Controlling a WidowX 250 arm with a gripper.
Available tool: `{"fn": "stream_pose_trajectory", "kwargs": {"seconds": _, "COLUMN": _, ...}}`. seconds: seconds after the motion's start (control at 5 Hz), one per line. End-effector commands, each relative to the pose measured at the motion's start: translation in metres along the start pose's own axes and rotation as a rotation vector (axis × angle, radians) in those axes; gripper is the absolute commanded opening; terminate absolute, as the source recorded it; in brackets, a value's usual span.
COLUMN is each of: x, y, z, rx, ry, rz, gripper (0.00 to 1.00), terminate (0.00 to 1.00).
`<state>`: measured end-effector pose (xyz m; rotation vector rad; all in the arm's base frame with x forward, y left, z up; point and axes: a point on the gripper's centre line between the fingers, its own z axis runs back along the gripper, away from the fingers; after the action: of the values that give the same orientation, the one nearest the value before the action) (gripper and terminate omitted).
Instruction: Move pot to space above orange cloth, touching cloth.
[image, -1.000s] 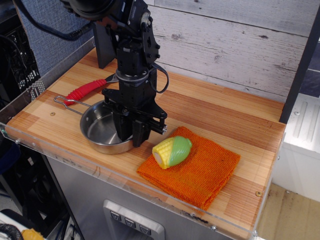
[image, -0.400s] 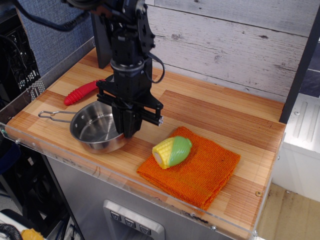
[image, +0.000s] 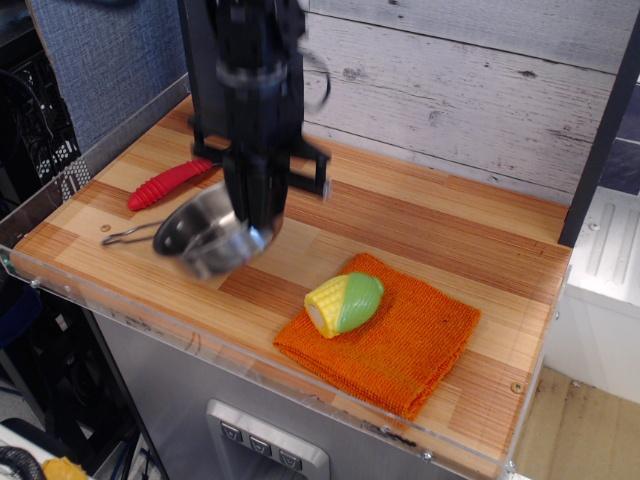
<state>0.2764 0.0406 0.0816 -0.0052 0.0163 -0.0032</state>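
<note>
Hanging tilted from the black robot pincer (image: 252, 232), the small round shiny stainless-steel pot (image: 205, 240) sits clear of the wooden desk (image: 420, 215) near the front-left corner, its rim canted so the open bowl faces left and toward the front edge. The jaws appear closed on the pot's right-hand rim, though motion blur around the arm prevents a firm reading of how narrow the gap is. The thin wire loop handle (image: 128, 236) trails off toward the left edge of the desk, so the pot's long axis runs roughly left to right.

The square-ish orange knitted cloth (image: 410, 345) lies flat near the front edge, right of centre, well apart from the pot. From the pincer the cloth lies to the right and slightly forward. The target space, judged from the task wording, is the bare wood just behind the cloth's rear edge, toward the back wall; that strip is unobstructed.

A yellow-and-green toy corn cob (image: 343, 302) rests on the cloth's left corner, between the pot and the far part of the cloth. A red-handled utensil (image: 165, 183) lies near the left edge, behind the pot.

Judgement: the carry should pass rightward behind the corn, then lower until the pot's side meets the cloth's rear edge
</note>
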Motion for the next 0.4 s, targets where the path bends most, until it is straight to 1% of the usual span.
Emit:
{"fn": "stream_pose_trajectory", "kwargs": {"seconds": 0.0, "x": 0.034, "y": -0.055, "z": 0.051, "rx": -0.074, "ry": -0.046, "rz": -0.157, "gripper": 0.00, "terminate": 0.00}}
{"fn": "stream_pose_trajectory", "kwargs": {"seconds": 0.2, "x": 0.042, "y": -0.089, "z": 0.043, "rx": -0.081, "ry": -0.013, "rz": -0.279, "gripper": 0.00, "terminate": 0.00}}
